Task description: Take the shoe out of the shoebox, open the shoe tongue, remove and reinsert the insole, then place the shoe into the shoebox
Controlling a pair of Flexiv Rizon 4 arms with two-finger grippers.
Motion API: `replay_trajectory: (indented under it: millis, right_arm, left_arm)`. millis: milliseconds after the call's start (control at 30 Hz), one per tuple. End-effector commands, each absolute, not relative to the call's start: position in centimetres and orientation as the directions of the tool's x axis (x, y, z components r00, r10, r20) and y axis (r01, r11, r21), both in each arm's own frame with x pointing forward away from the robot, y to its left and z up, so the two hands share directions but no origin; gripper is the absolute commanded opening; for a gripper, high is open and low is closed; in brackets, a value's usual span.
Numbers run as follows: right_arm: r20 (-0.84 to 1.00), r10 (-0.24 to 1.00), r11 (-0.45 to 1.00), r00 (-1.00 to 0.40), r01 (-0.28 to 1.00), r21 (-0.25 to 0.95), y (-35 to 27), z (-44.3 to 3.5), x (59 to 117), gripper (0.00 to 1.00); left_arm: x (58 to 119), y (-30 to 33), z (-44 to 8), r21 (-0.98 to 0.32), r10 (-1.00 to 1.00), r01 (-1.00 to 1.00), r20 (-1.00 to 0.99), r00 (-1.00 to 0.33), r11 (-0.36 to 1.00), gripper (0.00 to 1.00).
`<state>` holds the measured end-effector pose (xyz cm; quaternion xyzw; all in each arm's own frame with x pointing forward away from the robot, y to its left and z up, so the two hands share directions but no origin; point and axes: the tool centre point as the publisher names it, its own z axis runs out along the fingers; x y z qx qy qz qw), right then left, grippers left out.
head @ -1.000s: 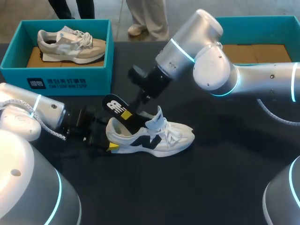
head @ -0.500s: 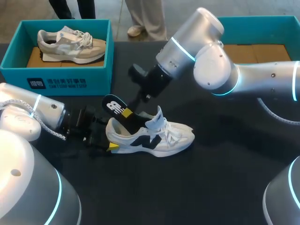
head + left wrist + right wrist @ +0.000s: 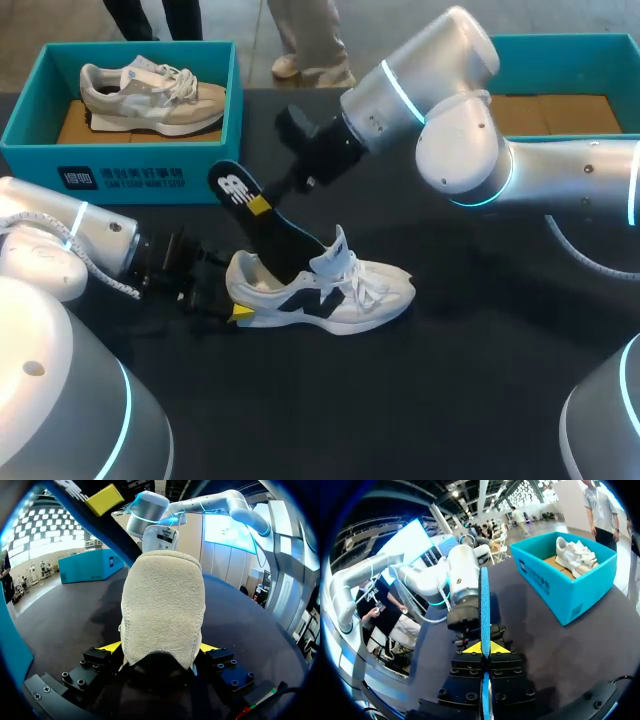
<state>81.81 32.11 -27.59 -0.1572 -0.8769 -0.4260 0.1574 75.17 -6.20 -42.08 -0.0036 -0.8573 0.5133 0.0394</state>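
A white shoe [image 3: 335, 285] with black side marks lies on the dark table [image 3: 450, 400], toe to the right. My left gripper [image 3: 235, 297] is shut on its heel; the left wrist view shows the beige heel [image 3: 162, 605] between both yellow fingertips [image 3: 112, 646]. A black insole [image 3: 265, 230] slants up out of the shoe's opening, its front end still inside. My right gripper [image 3: 260, 206] is shut on the insole's raised heel part. The right wrist view shows the insole [image 3: 484, 605] edge-on, pinched between the right gripper's [image 3: 484, 648] yellow tips.
A teal shoebox [image 3: 130, 170] stands at the back left with a beige shoe [image 3: 150, 95] inside. A second teal box [image 3: 560, 60] stands at the back right behind my right arm. Bare table lies in front of the shoe.
My right gripper has closed on the insole and lifted it up and toward the back left, drawing more of it out of the shoe. The left arm and shoe stayed still.
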Motion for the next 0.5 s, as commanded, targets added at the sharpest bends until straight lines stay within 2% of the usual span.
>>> replay_trajectory:
  millis: [33, 500]
  right_arm:
    - [0.385, 0.156, 0.546, -0.910, 0.404, 0.734, 32.2, -26.2, 81.7, 0.00]
    - [0.299, 0.178, 0.463, -0.937, 0.348, 0.815, 33.4, -21.2, 85.0, 0.00]
  left_arm:
    - [75.1, -6.2, -42.2, -0.879, 0.046, -0.034, 0.064, -0.997, 0.476, 0.00]
    - [75.1, -6.2, -42.2, -0.879, 0.046, -0.034, 0.064, -0.997, 0.476, 0.00]
